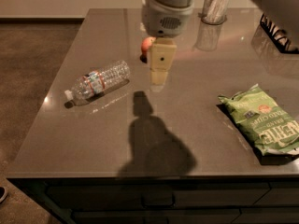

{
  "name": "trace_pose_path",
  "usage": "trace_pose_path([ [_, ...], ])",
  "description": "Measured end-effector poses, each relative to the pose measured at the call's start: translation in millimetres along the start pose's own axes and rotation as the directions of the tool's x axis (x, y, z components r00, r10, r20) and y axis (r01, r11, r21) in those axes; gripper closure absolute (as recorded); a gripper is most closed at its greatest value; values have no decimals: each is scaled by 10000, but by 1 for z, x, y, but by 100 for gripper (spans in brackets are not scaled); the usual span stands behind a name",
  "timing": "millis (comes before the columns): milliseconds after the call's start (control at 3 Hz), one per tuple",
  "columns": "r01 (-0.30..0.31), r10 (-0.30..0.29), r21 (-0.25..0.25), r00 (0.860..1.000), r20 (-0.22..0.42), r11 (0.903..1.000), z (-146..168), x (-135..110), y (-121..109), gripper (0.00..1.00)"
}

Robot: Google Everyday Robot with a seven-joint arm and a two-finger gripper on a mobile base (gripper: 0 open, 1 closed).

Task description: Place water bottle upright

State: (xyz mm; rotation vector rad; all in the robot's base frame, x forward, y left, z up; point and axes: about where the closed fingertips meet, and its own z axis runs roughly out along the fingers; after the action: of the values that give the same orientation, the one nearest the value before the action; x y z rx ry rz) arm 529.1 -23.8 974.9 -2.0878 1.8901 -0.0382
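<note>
water bottle (99,81) lying on its side on tabletop (93,139), long axis running diagonally, cap pointing lower-left. gripper (159,80) hanging just right of bottle's base, apart from it. jaws' opening: cannot tell; nothing visibly held.

A dark grey counter (93,139) carries a red apple (146,45) toward its far edge, partly hidden behind the gripper (159,78), which hangs over the counter's middle. A grey marbled cup (215,4) stands upright at the far edge. A green chip bag (261,122) lies flat by the right edge, near the front corner. A black wire rack (279,34) sits at the far right corner.
</note>
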Motion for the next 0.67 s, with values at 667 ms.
trace_pose_path([
  [667, 2331, -2324, -1007, 9724, 181, 9672, 77, -91, -30, 0],
])
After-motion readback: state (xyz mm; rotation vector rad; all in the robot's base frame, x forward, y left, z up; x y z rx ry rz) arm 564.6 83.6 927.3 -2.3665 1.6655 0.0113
